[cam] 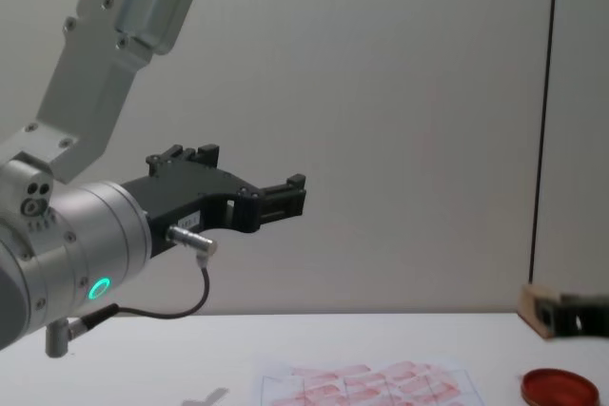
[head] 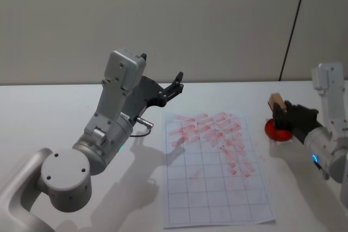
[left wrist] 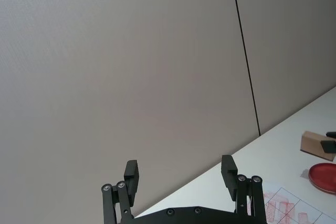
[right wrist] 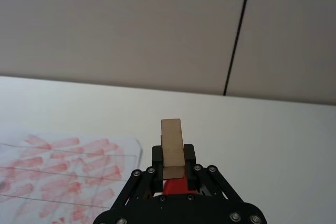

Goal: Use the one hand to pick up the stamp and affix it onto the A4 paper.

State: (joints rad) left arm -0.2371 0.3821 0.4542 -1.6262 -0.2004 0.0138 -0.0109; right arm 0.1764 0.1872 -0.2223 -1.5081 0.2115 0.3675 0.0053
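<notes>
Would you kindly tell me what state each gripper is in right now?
Left gripper: open, holding nothing, raised in the air.
Right gripper: shut on the stamp, holding it above the red ink pad.

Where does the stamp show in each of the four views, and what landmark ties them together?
Head view: the stamp is at far right, clamped in the right gripper above the red ink pad.
Left wrist view: stamp beyond the open left gripper, beside the pad.
Right wrist view: stamp between the gripper's own fingers, pad beneath.
Chest view: stamp at lower right, above the pad.
Shared landmark: the red ink pad.
</notes>
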